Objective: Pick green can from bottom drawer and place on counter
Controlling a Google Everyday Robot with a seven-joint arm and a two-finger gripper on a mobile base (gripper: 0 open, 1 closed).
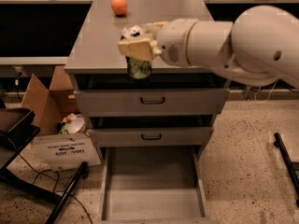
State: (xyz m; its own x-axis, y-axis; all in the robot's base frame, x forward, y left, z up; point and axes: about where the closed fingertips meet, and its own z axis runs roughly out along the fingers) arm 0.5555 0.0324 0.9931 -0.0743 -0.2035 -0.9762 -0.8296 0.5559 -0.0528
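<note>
My gripper (pixel 136 43) is shut on the green can (pixel 138 65), which has green patterned sides and a silver top. It holds the can upright in the air over the front edge of the counter (pixel 98 36), left of centre. The can's lower half hangs in front of the counter's front edge. The bottom drawer (pixel 152 209) is pulled out below, and its grey floor is bare. My large white arm reaches in from the right and hides the right part of the counter.
An orange (pixel 119 5) sits at the back of the counter. Two upper drawers with black handles (pixel 152 100) are closed. An open cardboard box (pixel 44 101) and a white carton (pixel 65 150) stand left of the cabinet. A black stand is at the far left.
</note>
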